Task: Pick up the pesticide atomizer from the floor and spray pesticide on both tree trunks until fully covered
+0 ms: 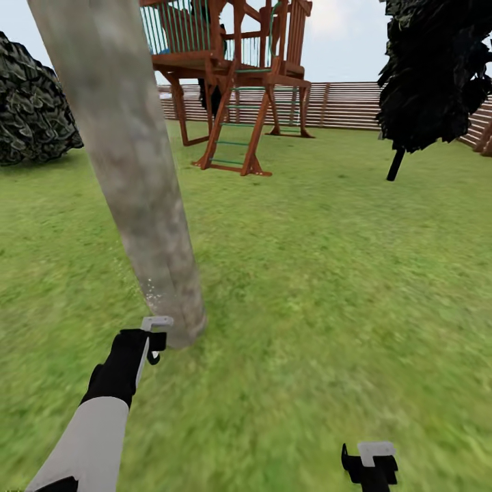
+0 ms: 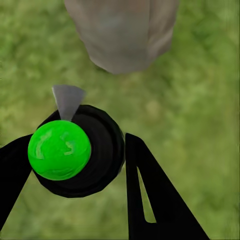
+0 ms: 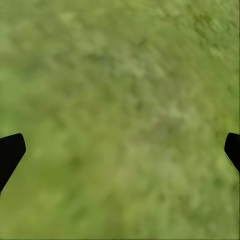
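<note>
A thick mottled grey-beige tree trunk (image 1: 137, 178) rises from the grass (image 1: 307, 287) just ahead of my left arm. My left gripper (image 1: 154, 339) sits close to the trunk's base and is shut on the pesticide atomizer (image 2: 75, 150), a black round body with a bright green ball on top. Its grey nozzle (image 2: 67, 100) points at the trunk (image 2: 122, 35), a short gap away. Pale specks (image 1: 152, 292) show low on the trunk. My right gripper (image 1: 370, 466) hangs open over bare grass (image 3: 120, 110), with nothing between its fingers.
A red-brown wooden play tower (image 1: 236, 75) with a ladder stands behind the trunk. A dark-leaved tree (image 1: 430, 68) on a thin dark stem stands at the right. A dark bush (image 1: 31, 102) is at the far left. A brown slat fence (image 1: 342, 106) closes the back.
</note>
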Available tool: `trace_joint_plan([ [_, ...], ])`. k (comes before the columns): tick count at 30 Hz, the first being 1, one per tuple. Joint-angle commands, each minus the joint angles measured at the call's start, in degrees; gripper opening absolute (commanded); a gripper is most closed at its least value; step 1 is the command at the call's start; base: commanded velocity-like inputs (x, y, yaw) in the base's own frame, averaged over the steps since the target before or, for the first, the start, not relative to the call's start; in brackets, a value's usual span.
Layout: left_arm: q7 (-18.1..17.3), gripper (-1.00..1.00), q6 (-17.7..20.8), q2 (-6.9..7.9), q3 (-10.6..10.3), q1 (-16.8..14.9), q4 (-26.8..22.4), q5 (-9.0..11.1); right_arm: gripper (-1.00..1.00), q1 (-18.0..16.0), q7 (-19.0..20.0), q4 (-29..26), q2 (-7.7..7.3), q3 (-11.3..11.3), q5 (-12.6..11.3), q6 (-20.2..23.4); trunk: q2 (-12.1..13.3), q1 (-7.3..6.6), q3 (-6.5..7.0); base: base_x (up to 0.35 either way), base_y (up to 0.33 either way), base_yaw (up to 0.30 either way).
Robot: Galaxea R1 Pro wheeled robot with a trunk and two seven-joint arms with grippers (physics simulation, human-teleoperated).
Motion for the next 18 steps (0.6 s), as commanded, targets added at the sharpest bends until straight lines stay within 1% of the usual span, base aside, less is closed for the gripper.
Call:
trace_joint_plan([
  [1, -0.6, -1.00, 0.2, -0.09, 0.1, -0.1, -0.1, -0.7, 1.00, 0.0, -0.6, 0.0, -0.01, 0.3, 0.6, 0.2, 0.0, 0.01, -0.05, 0.194, -0.231, 0.277],
  [6, -0.6, -1.00, 0.2, -0.17, -0.1, -0.1, -0.1, -0.6, 1.00, 0.0, -0.6, 0.0, -0.01, 0.3, 0.6, 0.2, 0.0, 0.01, -0.05, 0.194, -0.229, 0.277],
  [9, -0.6, -1.00, 0.2, -0.09, -0.1, -0.1, -0.1, -0.7, 1.00, 0.0, -0.6, 0.0, -0.01, 0.3, 0.6, 0.2, 0.0, 0.01, -0.05, 0.070, -0.258, 0.276],
  [11, -0.6, -1.00, 0.2, -0.09, -0.1, -0.1, -0.1, -0.7, 1.00, 0.0, -0.6, 0.0, -0.01, 0.3, 0.6, 0.2, 0.0, 0.01, -0.05, 0.004, -0.273, 0.110],
  [16, -0.6, -1.00, 0.2, 0.00, -0.1, -0.1, -0.1, -0.7, 1.00, 0.0, -0.6, 0.0, -0.01, 0.3, 0.6, 0.2, 0.0, 0.01, -0.05, 0.000, -0.274, 0.007],
  [18, -0.5, -1.00, 0.3, -0.02, -0.2, -0.1, -0.2, -0.7, 1.00, 0.0, -0.6, 0.0, -0.06, 0.3, 0.6, 0.2, 0.0, 0.01, -0.05, 0.000, -0.251, 0.161],
])
